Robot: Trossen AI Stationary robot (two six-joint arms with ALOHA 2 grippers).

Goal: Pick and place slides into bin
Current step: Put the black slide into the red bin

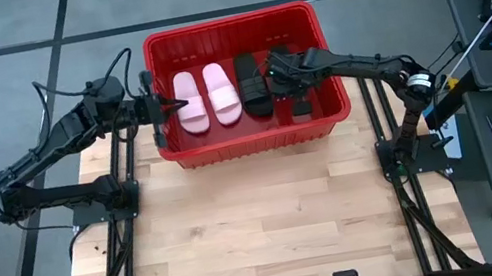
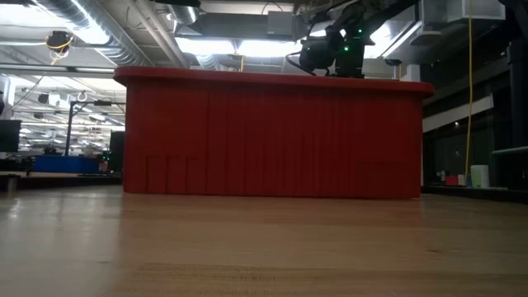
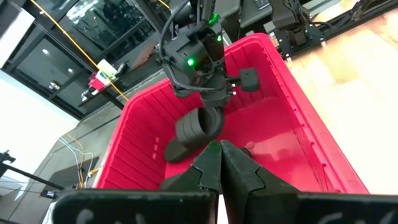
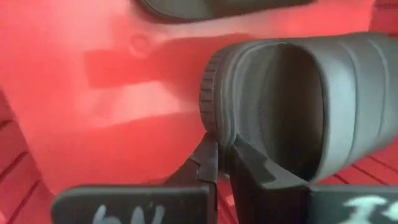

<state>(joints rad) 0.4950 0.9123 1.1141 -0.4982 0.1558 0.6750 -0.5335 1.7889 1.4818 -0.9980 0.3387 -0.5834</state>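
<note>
Over on the left, the left gripper (image 1: 181,103) hangs just inside the red bin's (image 1: 229,27) left wall, fingers (image 3: 239,171) pinched tight together with nothing between them, right above the pale pink slides. Two pink slides (image 1: 206,97) lie side by side on the bin floor, a black slide (image 1: 251,83) flat beside them. Then the right gripper (image 1: 271,71), reaching in over the bin's right half: it is clamped on the edge of a second black slide (image 4: 305,99), the sole rim nipped between its fingers (image 4: 208,163). From the left wrist view that black slide (image 3: 198,127) dangles off the bin floor. At table height, only the bin's ribbed wall and the right arm above its rim show.
</note>
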